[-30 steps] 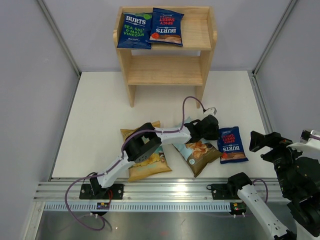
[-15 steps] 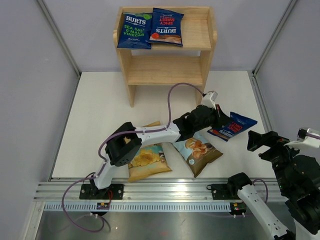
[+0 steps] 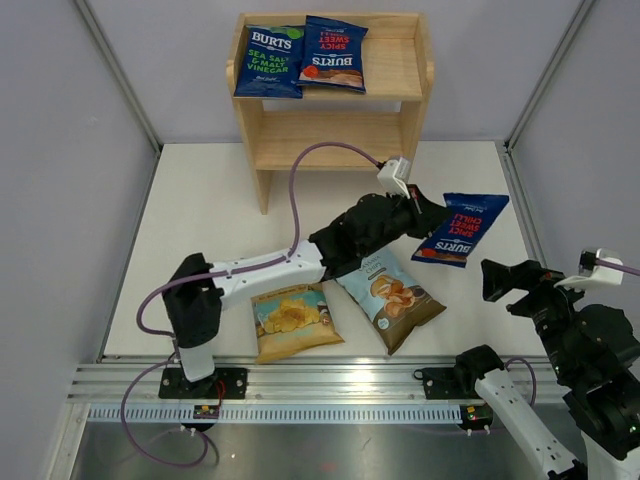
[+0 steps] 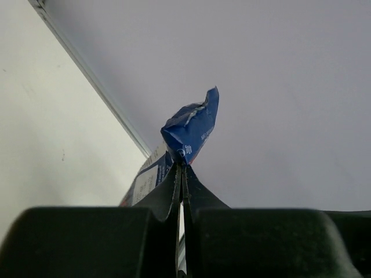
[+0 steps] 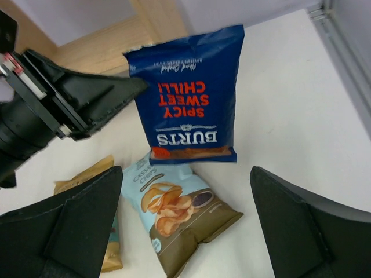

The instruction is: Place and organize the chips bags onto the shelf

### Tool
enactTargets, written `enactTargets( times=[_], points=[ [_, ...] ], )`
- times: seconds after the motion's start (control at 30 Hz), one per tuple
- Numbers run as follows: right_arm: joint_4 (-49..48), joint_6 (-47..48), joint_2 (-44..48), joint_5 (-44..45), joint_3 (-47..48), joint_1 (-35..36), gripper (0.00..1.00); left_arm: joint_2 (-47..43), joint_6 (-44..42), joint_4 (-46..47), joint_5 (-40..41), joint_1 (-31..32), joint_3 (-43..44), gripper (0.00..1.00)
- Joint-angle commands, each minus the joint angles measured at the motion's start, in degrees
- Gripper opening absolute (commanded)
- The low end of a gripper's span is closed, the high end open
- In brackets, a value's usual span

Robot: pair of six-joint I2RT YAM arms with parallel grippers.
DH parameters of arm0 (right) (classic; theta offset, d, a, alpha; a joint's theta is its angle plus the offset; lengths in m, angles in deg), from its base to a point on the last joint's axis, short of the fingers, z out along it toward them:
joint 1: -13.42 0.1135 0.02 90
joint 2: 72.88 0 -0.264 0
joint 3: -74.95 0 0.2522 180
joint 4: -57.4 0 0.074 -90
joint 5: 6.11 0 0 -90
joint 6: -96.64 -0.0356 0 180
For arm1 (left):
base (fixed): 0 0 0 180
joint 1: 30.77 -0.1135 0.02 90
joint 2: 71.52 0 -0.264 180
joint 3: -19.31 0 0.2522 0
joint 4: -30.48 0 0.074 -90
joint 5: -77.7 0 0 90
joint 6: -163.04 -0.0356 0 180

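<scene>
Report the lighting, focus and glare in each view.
Top external: even, soft light, sharp throughout, no strong glare on the held Burts bag. Left wrist: the shut left gripper is a dark silhouette, the bag's edge reasonably sharp. Right wrist: bag lettering crisp, the right gripper's fingers dark and featureless at the lower corners.

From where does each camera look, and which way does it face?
Top external: above and behind the bases, looking down at the table and shelf; both arms show.
Left wrist: on the left arm, facing the wall along its shut left claw, which pinches the Burts Spicy Sweet Chilli bag.
Right wrist: facing the shelf between the open right claw's fingers.
Shared: all three see that bag.
</scene>
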Motion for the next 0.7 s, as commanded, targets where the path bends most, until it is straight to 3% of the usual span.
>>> enactTargets(
  times=[0.0, 0.27, 0.4, 0.67],
  points=[
    [-6.49, 1.81, 0.95, -10.86, -3.74, -0.12, 0.99, -9.62, -3.76, -0.25, 6.56, 0.10, -1.92, 0.00],
    [-25.12, -6.35, 3.24, -36.27, -16.81, -0.12, 0.99, -22.74, -7.37, -8.69, 14.56, 0.10, -3.68, 0.00],
    [-45.99, -16.54, 1.14, -46.12, -25.35, -0.12, 0.99, -28.18, -7.73, -13.00, 18.16, 0.10, -3.77, 0.00],
    [-85.65, -29.30, -8.09, -52.20, -39.95, -0.12, 0.99, -39.95, -5.26, -14.41, 22.39, 0.36, -7.37, 0.00]
  ],
)
